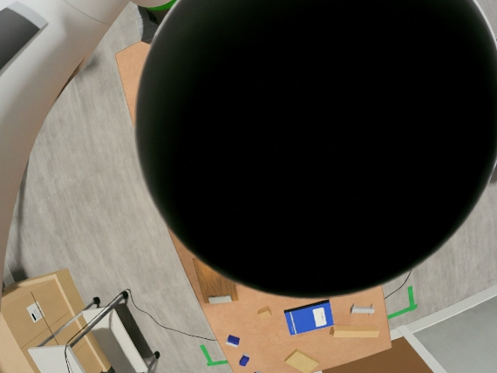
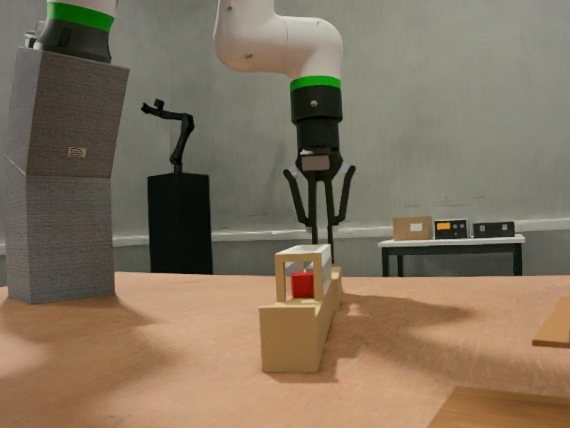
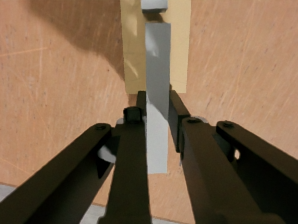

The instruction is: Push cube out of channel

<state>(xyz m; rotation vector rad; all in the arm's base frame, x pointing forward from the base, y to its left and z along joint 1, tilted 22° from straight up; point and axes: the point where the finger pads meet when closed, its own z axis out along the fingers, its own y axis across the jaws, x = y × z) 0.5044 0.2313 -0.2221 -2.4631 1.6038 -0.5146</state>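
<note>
You are looking at what seems to be a robotics lab: a second arm on a black pedestal (image 2: 179,220), bench instruments (image 2: 451,228) on a side table (image 2: 450,242), green floor tape (image 1: 403,305).

Dark jaws clamp a grey bar (image 3: 158,90) above the tan channel (image 3: 181,45).

A: Main items?
B: One arm (image 2: 280,40), one gripper (image 2: 322,227), one grey stick (image 3: 158,100), one red cube (image 2: 302,285), one channel (image 2: 300,320).
A: Small stuff from above?
B: One blue book (image 1: 309,317), two small blue blocks (image 1: 233,340) (image 1: 244,360), two grey pieces (image 1: 220,299) (image 1: 362,309) — plus two green tape corners (image 1: 405,305) (image 1: 211,357).
A: Background?
B: One side table (image 2: 450,242) — three boxes (image 2: 412,228) (image 2: 451,228) (image 2: 493,229) on it. One black pedestal (image 2: 180,225), one grey pedestal (image 2: 60,175).
</note>
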